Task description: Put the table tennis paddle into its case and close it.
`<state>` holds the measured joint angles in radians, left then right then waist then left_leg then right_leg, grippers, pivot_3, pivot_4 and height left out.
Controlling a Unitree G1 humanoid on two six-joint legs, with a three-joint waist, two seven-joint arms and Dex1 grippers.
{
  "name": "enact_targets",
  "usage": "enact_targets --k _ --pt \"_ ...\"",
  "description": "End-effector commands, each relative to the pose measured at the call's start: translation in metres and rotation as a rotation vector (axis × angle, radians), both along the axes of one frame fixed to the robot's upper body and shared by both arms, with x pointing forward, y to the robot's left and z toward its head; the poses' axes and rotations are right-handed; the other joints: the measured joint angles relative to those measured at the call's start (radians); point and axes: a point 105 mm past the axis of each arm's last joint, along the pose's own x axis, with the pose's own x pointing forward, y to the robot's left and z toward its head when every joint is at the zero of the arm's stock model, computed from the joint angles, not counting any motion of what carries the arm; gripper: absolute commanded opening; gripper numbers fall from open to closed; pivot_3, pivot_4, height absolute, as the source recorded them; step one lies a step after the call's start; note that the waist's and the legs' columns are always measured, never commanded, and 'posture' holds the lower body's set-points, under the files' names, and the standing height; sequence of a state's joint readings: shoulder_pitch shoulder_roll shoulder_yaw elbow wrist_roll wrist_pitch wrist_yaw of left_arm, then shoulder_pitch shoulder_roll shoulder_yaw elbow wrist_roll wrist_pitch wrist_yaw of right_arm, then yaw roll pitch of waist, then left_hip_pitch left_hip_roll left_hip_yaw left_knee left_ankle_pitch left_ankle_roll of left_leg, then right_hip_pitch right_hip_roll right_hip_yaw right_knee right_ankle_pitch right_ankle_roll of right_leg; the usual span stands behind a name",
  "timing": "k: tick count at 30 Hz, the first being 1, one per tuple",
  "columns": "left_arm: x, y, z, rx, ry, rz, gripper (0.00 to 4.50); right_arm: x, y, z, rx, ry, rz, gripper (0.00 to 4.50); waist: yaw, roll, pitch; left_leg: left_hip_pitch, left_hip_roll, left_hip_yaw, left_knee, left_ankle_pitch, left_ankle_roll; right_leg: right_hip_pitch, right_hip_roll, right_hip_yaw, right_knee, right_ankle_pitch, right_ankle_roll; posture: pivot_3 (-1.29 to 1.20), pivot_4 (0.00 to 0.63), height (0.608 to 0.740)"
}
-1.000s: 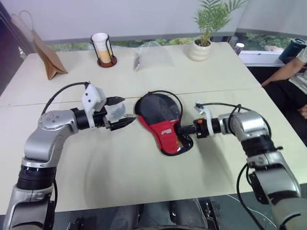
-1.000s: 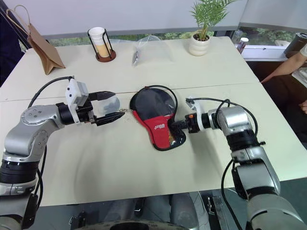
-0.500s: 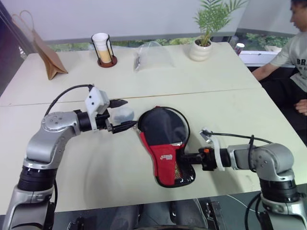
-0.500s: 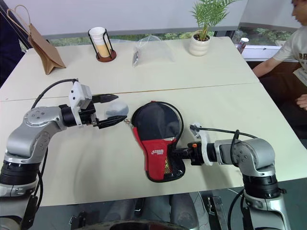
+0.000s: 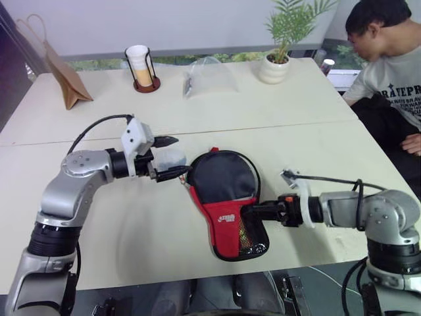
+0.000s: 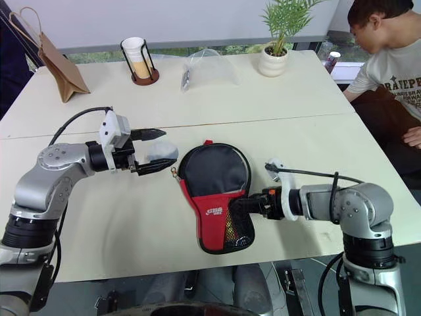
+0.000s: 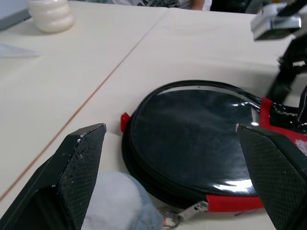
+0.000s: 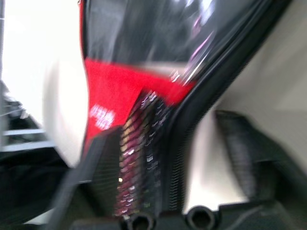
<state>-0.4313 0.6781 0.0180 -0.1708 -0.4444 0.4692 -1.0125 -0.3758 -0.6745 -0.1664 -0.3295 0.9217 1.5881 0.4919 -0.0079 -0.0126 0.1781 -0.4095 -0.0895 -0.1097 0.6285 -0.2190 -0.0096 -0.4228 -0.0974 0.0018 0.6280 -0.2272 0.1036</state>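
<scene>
The right gripper (image 6: 238,203), at centre right of the frame, has its fingers apart at the case's (image 6: 215,191) handle end, one finger over the mesh pocket; whether it touches the fabric is unclear. The left gripper (image 6: 158,150), left of centre, is spread wide just beside the case's round end, holding nothing, near the zip pull (image 7: 184,218). The case lies flat on the table (image 6: 131,230), mid-frame. The paddle itself cannot be made out.
</scene>
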Motion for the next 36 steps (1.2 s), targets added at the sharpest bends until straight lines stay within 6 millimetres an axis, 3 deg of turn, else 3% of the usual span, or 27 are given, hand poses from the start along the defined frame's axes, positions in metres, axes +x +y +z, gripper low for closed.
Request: enact_targets --k 1,5,9,12,16,22,28,36 --pt "0.004 0.015 0.013 0.030 -0.063 0.035 4.50 0.016 -0.020 0.030 -0.051 -0.134 -0.005 4.44 0.000 0.000 0.000 0.000 0.000 0.000 0.000 0.000 0.000 0.000 0.000 0.000 0.000 0.000 0.000 0.00 0.150 0.740" --pt "0.014 0.036 0.010 0.145 -0.108 0.091 4.50 0.042 -0.016 0.080 -0.106 -0.437 0.112 4.44 -0.009 0.000 0.001 0.000 0.001 0.001 -0.001 0.000 0.000 -0.001 0.000 0.000 0.000 0.000 0.000 0.00 0.150 0.740" --pt "0.022 0.049 0.006 0.201 -0.127 0.128 4.50 0.054 0.022 0.094 -0.108 -0.666 0.301 4.44 -0.008 0.000 0.001 0.000 0.002 0.001 -0.002 0.000 0.000 -0.002 0.001 0.000 -0.001 0.000 0.002 0.00 0.150 0.740" --pt "0.024 0.051 0.003 0.209 -0.127 0.134 4.50 0.059 0.043 0.085 -0.092 -0.721 0.379 4.44 -0.006 0.000 0.001 0.000 0.001 0.001 -0.002 0.000 0.000 -0.002 0.001 0.000 -0.001 0.001 0.003 0.00 0.150 0.740" --pt "0.027 0.050 -0.005 0.189 -0.097 0.134 4.50 0.062 0.077 0.051 -0.110 -0.757 0.497 4.44 -0.001 -0.001 0.001 -0.002 0.000 0.000 -0.001 0.000 0.000 -0.003 -0.001 0.000 -0.001 0.001 0.003 0.00 0.150 0.740" --pt "0.032 0.045 -0.017 0.191 -0.061 0.117 4.50 0.064 0.100 0.012 -0.058 -0.692 0.524 4.44 -0.004 -0.001 0.001 -0.002 -0.001 0.000 -0.001 0.000 0.000 -0.003 0.000 0.000 0.000 0.001 0.003 0.00 0.150 0.740" --pt "0.030 0.050 -0.025 0.224 -0.035 0.091 4.50 0.067 0.102 -0.026 -0.105 -0.618 0.516 4.44 -0.008 -0.001 0.001 -0.001 0.000 0.000 -0.001 0.000 -0.001 -0.004 0.001 0.000 0.001 0.001 0.003 0.00 0.150 0.740" --pt "0.020 0.070 -0.003 0.226 -0.050 0.083 4.50 0.069 0.104 -0.036 -0.127 -0.602 0.501 4.44 -0.009 -0.001 0.000 0.002 0.000 -0.001 -0.002 0.001 -0.001 -0.002 0.002 0.000 0.002 0.001 0.002 0.00 0.150 0.740"
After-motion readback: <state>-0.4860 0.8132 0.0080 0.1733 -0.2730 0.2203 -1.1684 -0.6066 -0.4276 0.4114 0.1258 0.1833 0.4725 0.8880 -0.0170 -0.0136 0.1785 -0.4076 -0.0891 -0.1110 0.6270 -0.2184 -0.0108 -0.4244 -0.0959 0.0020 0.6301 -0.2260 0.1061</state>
